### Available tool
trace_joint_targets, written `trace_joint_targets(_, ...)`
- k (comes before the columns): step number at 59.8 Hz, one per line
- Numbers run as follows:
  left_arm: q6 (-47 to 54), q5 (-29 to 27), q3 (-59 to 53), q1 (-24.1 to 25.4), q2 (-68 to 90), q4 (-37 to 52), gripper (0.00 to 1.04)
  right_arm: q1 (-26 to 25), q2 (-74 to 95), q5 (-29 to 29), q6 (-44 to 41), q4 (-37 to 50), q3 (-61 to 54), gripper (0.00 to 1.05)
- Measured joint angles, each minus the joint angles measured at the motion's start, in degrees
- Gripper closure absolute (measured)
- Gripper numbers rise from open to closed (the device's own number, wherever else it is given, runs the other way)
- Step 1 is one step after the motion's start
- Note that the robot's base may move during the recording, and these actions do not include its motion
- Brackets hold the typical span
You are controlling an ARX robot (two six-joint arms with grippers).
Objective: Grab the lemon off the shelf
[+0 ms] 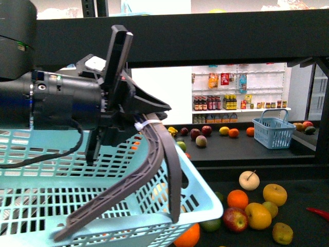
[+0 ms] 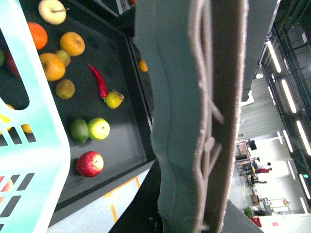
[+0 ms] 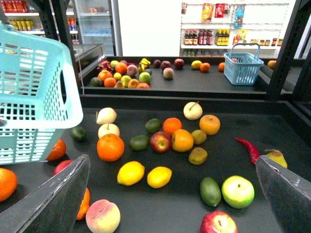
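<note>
1. The shelf is a black tiered stand. Its dark lower tray is scattered with loose fruit, and a further tier lies behind it.
2. A light-blue slotted basket hangs over the left part of that tray and blocks much of the front view.
3. The left gripper reaches down over the basket's near wall. Its two black fingers are visible in the front view, but I cannot tell whether they pinch the basket.
4. The right gripper hovers above the tray with its fingers spread wide and nothing between them.
5. The lemon lies on the lower tray, near its front and toward the basket side. It is bright yellow and roundish-oval. A second yellow lemon-shaped fruit sits just beside it, and a large orange sits just behind. In the front view the basket hides the lemon.
6. As I judge it, this is the approach step, with the lemon not yet grasped. The next move calls for:
   - shifting the right gripper toward the basket side until the lemon is centred between the fingers;
   - lowering it;
   - closing the fingers without nudging the neighbouring fruit or the orange.
</note>
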Motion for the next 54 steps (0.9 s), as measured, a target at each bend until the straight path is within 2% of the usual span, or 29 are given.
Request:
trace_joint_targets(9, -0.09, -1.64, 1.81, -3.52, 1.53, -0.17, 0.95, 0.0, 0.0, 0.0, 0.0, 0.0, 0.0, 0.02)
trace_joint_targets(27, 0.5, -4.57, 3.1, -6.75, 3.28, -2.05, 0.95, 0.0, 0.0, 0.0, 0.0, 0.0, 0.0, 0.02)
trace_joint_targets(28, 0.52, -4.55, 3.1, -6.84, 3.32, -2.08, 0.95, 0.09, 0.07, 0.42, -0.11, -0.07, 0.02, 0.02)
trace_joint_targets(30, 0.48, -4.57, 3.1, -7.13, 3.41, -2.14, 0.95, 1.29, 1.16, 4.68, -0.85, -2.12, 0.52, 0.02)
trace_joint_targets(32, 0.48, -4.46, 3.1, -7.37, 3.61, -2.14, 0.95, 3.06, 4.28, 11.23, -1.38, -6.05, 2.16, 0.02)
trace_joint_targets(33, 0.5, -4.42, 3.1, -7.41, 3.61, -2.16, 0.95, 3.23, 5.31, 12.33, -1.38, -6.73, 2.51, 0.02)
trace_joint_targets(35, 0.44, -4.44, 3.15, -7.56, 3.61, -2.23, 0.95, 2.38, 11.26, 13.53, -1.07, -7.67, 3.87, 0.02)
trace_joint_targets(37, 0.5, -4.42, 3.17, -7.65, 3.61, -2.23, 0.95, 0.81, 16.31, 11.69, -0.13, -6.64, 4.76, 0.02)
trace_joint_targets(41, 0.7, -4.46, 3.17, -7.67, 3.61, -2.23, 0.95, -5.53, 31.82, 1.88, 3.34, -0.44, 8.22, 0.02)
trace_joint_targets(44, 0.68, -4.42, 3.19, -7.67, 3.61, -2.23, 0.95, -10.03, 45.48, -1.88, 4.46, 6.56, 11.65, 0.02)
trace_joint_targets(48, 0.76, -4.61, 3.19, -7.65, 3.63, -2.23, 0.95, -13.88, 64.24, -2.45, 6.82, 14.05, 19.32, 0.02)
trace_joint_targets(54, 0.83, -4.7, 3.19, -7.56, 3.61, -2.23, 0.95, -14.88, 84.15, -2.08, 11.78, 11.91, 29.86, 0.02)
